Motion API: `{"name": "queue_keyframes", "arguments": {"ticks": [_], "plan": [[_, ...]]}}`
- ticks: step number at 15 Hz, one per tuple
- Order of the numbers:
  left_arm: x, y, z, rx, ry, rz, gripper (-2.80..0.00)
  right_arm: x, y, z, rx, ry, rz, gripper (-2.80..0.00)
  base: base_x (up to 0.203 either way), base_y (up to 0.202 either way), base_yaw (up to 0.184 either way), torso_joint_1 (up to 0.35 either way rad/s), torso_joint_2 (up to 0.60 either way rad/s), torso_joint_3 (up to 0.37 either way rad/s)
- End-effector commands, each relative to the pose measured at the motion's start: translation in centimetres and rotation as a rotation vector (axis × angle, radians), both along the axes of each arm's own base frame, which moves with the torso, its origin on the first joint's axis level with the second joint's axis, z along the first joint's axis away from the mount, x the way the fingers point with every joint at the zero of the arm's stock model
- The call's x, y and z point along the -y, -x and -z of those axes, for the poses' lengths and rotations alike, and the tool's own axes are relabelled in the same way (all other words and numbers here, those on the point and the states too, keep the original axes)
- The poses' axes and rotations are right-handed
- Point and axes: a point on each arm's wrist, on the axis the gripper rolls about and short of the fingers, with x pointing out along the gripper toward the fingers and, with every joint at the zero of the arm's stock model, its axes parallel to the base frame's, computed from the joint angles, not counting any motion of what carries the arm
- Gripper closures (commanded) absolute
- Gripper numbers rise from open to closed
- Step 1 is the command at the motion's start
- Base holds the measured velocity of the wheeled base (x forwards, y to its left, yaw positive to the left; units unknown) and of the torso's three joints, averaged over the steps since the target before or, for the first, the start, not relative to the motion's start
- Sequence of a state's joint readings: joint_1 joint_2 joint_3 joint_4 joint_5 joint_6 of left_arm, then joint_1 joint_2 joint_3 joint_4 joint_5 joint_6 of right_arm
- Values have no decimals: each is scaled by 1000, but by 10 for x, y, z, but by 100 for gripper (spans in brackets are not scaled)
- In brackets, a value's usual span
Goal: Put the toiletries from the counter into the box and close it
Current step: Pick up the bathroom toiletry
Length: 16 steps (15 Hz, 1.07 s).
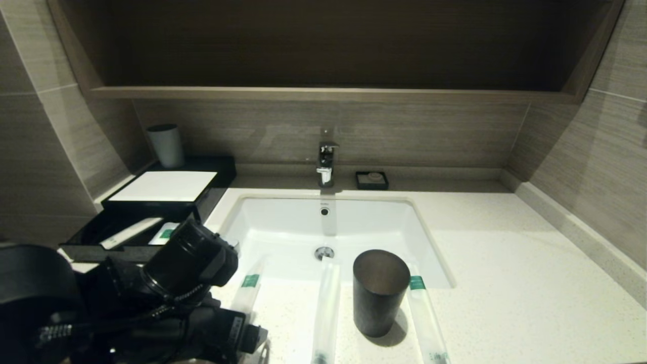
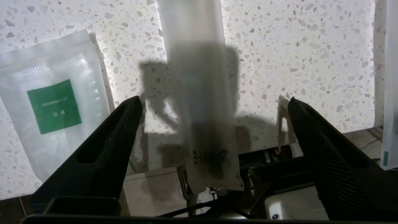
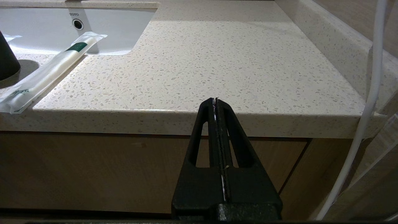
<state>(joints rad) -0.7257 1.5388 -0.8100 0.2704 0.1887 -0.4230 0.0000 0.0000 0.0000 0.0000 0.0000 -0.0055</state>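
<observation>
The speckled counter (image 1: pixel 505 263) is occupied by long sachets (image 1: pixel 326 308) and a dark cup (image 1: pixel 379 293) near, and a black box (image 1: pixel 167 194) far left.

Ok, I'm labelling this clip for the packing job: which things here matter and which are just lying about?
Job: left long sachet, middle long sachet, right long sachet, shower cap sachet, box, open left tool.
Lying about: dark cup, soap dish, tap, pale cup.

Drawer (image 1: pixel 108 237) contents part-hidden by left arm (image 1: pixel 151 298), sachet (image 1: pixel 432 323) cropped (bottom edge)
</observation>
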Motion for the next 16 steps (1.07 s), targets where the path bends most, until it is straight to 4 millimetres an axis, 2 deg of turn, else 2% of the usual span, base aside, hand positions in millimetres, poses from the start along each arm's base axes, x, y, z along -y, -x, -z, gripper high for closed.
{"name": "queue_keyframes", "arguments": {"ticks": [1, 16], "plan": [[1, -1, 2, -8, -9, -3, -280, 0, 0, 0, 0, 1, 0, 0, 0, 0, 0, 0, 0, 0], [4, 2, 6, 8, -35, 1, -280, 0, 0, 0, 0, 1, 0, 0, 0, 0, 0, 0, 0, 0]]}}
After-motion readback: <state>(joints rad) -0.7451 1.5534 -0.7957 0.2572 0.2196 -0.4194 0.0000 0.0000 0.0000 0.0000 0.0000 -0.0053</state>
